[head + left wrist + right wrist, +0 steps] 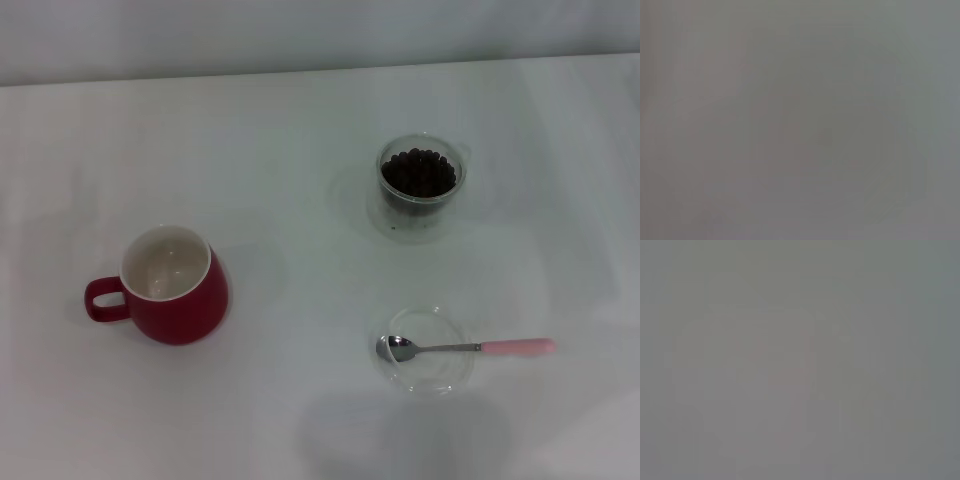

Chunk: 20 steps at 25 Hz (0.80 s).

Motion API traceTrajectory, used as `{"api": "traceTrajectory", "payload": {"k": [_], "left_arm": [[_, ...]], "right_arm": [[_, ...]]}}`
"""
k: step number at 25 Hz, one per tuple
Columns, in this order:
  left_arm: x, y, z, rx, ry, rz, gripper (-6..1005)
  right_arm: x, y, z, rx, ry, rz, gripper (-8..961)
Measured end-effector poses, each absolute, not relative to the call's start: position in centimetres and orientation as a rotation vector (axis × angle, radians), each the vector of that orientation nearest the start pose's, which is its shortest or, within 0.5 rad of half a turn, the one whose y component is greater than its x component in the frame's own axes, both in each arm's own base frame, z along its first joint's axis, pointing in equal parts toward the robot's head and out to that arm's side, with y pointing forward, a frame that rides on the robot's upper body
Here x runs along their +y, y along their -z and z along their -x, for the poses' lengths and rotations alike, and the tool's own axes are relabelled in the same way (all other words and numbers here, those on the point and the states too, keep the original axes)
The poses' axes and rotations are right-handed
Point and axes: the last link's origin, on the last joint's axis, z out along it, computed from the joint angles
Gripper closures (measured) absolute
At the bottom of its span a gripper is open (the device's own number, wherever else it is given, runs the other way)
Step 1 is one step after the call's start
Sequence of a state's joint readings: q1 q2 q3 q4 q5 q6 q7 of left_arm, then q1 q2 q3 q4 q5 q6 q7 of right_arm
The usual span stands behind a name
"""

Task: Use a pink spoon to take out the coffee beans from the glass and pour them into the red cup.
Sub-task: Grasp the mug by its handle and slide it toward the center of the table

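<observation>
Currently no gripper or arm shows in the head view, and both wrist views give only a flat grey blur, so whether either gripper's fingers are apart or closed cannot be told.

On the white table (300,120) the rounded deep red ceramic cup (172,285) stands upright on the robot's left side, white inside showing, apparently nothing in it, loop handle pointing further left. Well apart from it, toward the far right, the small clear thick-walled round glass (421,187) stands upright, holding a heap of dark brown coffee beans (419,172) that reaches close to its rim.

Nearer the robot than the glass, on the right side, sits a flat shallow clear glass dish (440,375). The pink spoon (465,347) lies across it: shiny metal bowl resting inside the dish toward its left part, metal neck crossing the dish rim, slim pale pink handle sticking out past the rim to the right and lying roughly level above the table. Nothing else touches the spoon. Glass and dish are near each other but apart. Cup sits roughly level with the gap between glass and dish, well to their left.
</observation>
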<state>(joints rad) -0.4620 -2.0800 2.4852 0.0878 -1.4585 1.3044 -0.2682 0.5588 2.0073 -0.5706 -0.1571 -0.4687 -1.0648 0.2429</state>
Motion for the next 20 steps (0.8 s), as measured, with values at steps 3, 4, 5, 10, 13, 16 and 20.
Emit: {"api": "traceTrajectory", "payload": {"k": [3, 4, 5, 10, 13, 16, 20], "left_arm": [[33.0, -4.1, 35.8, -0.646, 0.775, 1.166, 111], [33.2, -4.0, 35.9, -0.642, 0.735, 1.179, 111], [33.3, -3.9, 36.0, -0.641, 0.712, 1.186, 111], [33.6, -3.5, 36.3, -0.660, 0.669, 1.199, 111], [33.5, -3.3, 36.2, -0.668, 0.674, 1.202, 112], [33.5, -2.9, 36.0, -0.670, 0.680, 1.217, 112], [33.4, -2.9, 36.0, -0.673, 0.689, 1.215, 112]], "right_arm": [[39.0, -10.9, -35.7, 0.499, -0.585, 1.212, 79], [39.4, -10.8, -35.5, 0.491, -0.567, 1.221, 79], [39.7, -10.8, -35.3, 0.484, -0.557, 1.229, 79], [41.3, -10.9, -33.9, 0.455, -0.543, 1.251, 79], [41.9, -11.2, -33.5, 0.444, -0.532, 1.256, 80], [42.1, -11.2, -33.4, 0.441, -0.515, 1.261, 80], [41.9, -10.7, -33.5, 0.431, -0.499, 1.292, 80]]}}
